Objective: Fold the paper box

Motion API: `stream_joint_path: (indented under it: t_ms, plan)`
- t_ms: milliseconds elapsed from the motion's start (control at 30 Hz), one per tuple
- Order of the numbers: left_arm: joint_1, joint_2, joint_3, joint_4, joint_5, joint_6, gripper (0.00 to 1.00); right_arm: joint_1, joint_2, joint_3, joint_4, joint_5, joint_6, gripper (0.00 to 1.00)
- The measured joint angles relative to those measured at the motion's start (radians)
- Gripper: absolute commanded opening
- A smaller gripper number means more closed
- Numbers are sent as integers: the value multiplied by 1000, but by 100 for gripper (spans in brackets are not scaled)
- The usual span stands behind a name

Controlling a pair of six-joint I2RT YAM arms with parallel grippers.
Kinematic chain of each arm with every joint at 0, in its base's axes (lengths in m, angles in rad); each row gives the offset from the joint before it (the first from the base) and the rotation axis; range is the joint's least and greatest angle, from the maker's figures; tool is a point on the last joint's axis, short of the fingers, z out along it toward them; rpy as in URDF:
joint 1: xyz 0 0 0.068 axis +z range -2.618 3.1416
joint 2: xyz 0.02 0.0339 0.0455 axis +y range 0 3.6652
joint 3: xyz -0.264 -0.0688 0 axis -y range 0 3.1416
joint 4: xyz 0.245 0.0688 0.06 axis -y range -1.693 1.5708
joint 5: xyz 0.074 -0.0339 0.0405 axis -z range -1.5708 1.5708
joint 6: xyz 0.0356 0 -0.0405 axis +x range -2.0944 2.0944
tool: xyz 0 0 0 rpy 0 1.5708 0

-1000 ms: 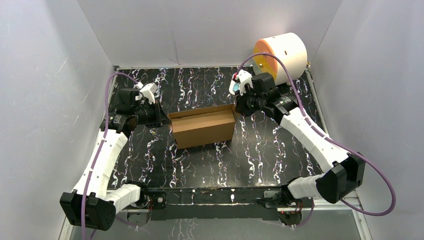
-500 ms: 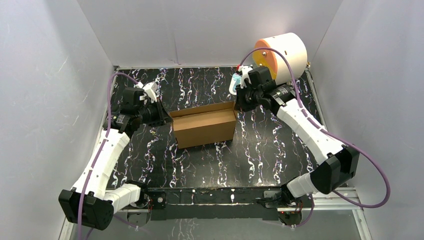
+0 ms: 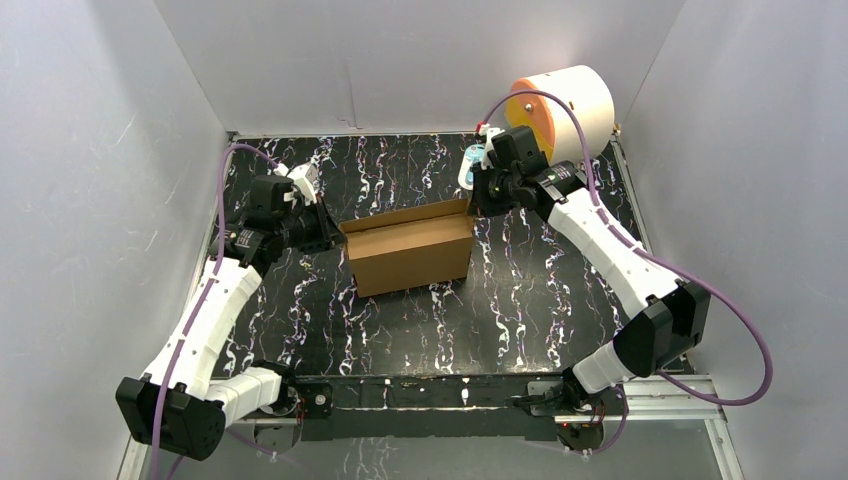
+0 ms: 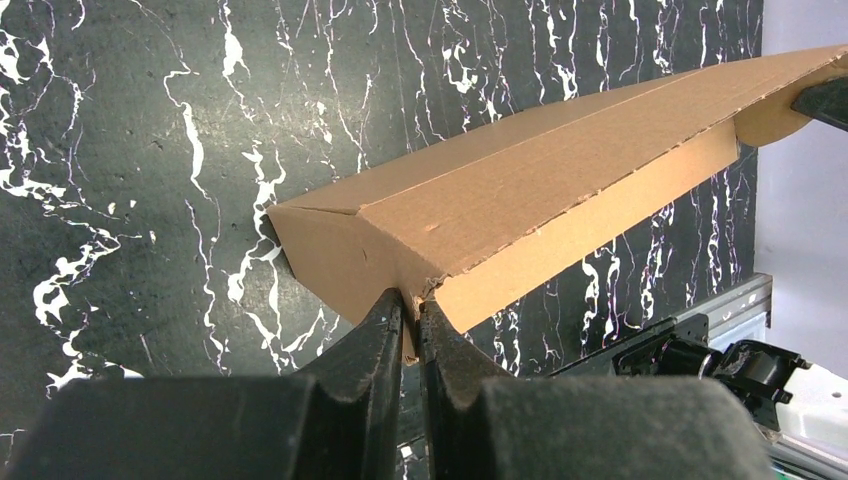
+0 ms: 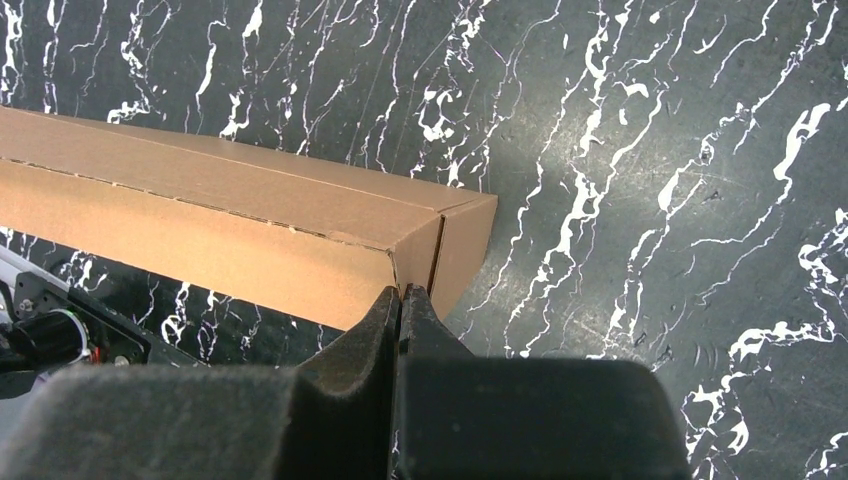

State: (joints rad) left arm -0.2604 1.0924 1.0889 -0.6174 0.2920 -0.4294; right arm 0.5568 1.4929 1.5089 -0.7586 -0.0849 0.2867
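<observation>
The paper box (image 3: 410,252) is plain brown cardboard, standing on the black marbled table with one long panel upright and facing the near edge. My left gripper (image 3: 330,232) is shut on the cardboard at the box's left end; in the left wrist view (image 4: 410,305) the jaws pinch a thin edge of the box (image 4: 520,200). My right gripper (image 3: 474,208) is shut on the box's right end; in the right wrist view (image 5: 402,298) the jaws close on the corner of the box (image 5: 230,220).
A white-and-orange cylinder (image 3: 562,112) lies at the back right corner, just behind my right arm. White walls enclose the table on three sides. A metal rail (image 3: 430,385) with the arm bases runs along the near edge.
My right arm has turned its gripper, staying at the box's right end. My left gripper has stayed in place. The box has barely moved.
</observation>
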Motion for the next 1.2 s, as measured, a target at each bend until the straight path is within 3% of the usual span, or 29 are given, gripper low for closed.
stream_joint_path:
  t_ms: [1200]
  plan:
    - [-12, 10, 18, -16, -16, -101, 4, 92, -106, -166, 164, 192, -29, 0]
